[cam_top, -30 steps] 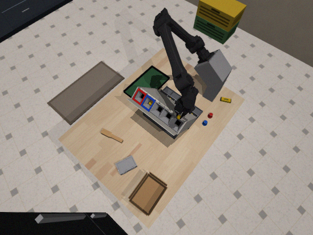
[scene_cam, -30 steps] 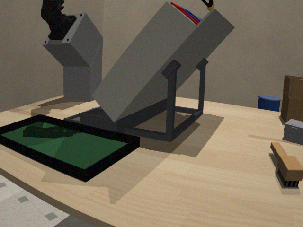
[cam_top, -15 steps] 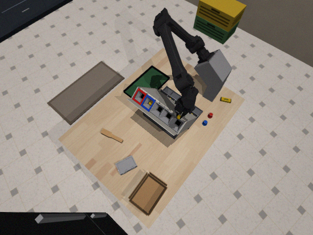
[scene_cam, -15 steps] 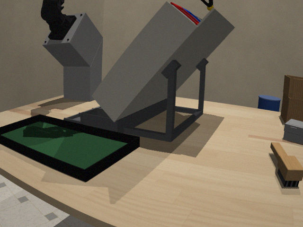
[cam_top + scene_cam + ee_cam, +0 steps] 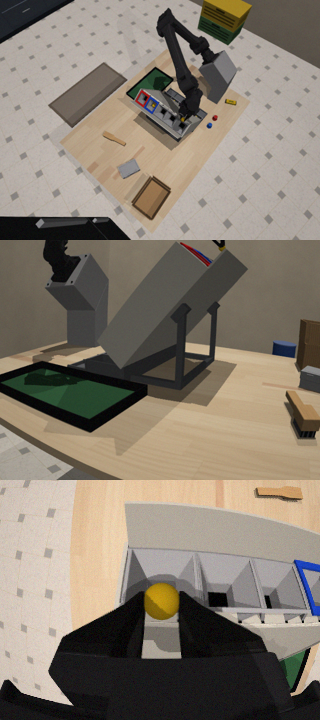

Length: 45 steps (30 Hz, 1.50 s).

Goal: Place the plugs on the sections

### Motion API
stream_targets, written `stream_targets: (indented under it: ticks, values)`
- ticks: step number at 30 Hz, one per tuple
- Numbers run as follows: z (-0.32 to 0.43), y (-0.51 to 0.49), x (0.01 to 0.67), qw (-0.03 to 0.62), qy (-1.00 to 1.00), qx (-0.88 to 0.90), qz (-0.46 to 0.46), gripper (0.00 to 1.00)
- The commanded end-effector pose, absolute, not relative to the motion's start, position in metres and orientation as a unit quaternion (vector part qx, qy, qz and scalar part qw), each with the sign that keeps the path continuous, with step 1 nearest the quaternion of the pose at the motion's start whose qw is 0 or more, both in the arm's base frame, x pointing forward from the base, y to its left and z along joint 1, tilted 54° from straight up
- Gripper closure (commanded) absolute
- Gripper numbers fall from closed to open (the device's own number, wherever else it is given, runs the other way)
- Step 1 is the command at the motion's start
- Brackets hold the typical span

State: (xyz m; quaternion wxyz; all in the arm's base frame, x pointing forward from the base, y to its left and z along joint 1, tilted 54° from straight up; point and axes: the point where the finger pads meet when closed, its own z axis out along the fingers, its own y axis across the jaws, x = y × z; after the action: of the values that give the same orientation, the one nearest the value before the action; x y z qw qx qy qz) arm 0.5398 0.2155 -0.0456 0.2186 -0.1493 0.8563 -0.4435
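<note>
My gripper [image 5: 183, 117] [image 5: 161, 599] is shut on a yellow marble [image 5: 182, 119] [image 5: 221, 248] [image 5: 161, 601]. It holds the marble close above the end funnel [image 5: 181, 125] [image 5: 150, 567], at the far end of the row from the banded ones. The red-banded funnel [image 5: 142, 98] is at the other end. The blue-banded funnel [image 5: 151, 105] [image 5: 309, 582] beside it has a second yellow marble [image 5: 154, 105] in its mouth. The red plug [image 5: 214, 117] and the blue plug [image 5: 209, 125] [image 5: 284, 348] stand on the table right of the device. The grey cover [image 5: 160, 304] hides the pipes.
The green marble tray [image 5: 148, 83] [image 5: 77, 395] lies beside the device. The grey catch sections [image 5: 176, 96] sit at its foot. A brush [image 5: 113, 138] [image 5: 302, 413], a grey box [image 5: 128, 168], a cardboard box [image 5: 151, 197], a small yellow block [image 5: 230, 101] and the arm's pedestal [image 5: 218, 74] are also on the table.
</note>
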Motion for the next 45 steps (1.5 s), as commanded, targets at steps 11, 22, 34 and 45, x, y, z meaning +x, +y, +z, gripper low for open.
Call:
stream_targets:
  ticks: [11,22,34,45]
  values:
    - [-0.029,0.226,0.564,0.241,0.858,-0.135,-0.432,1.00]
    - [-0.027,0.227,0.570,0.230,0.857,-0.146,-0.438,1.00]
    - [-0.044,0.209,0.562,0.240,0.858,-0.135,-0.433,1.00]
    - [-0.053,0.199,0.559,0.245,0.859,-0.130,-0.431,1.00]
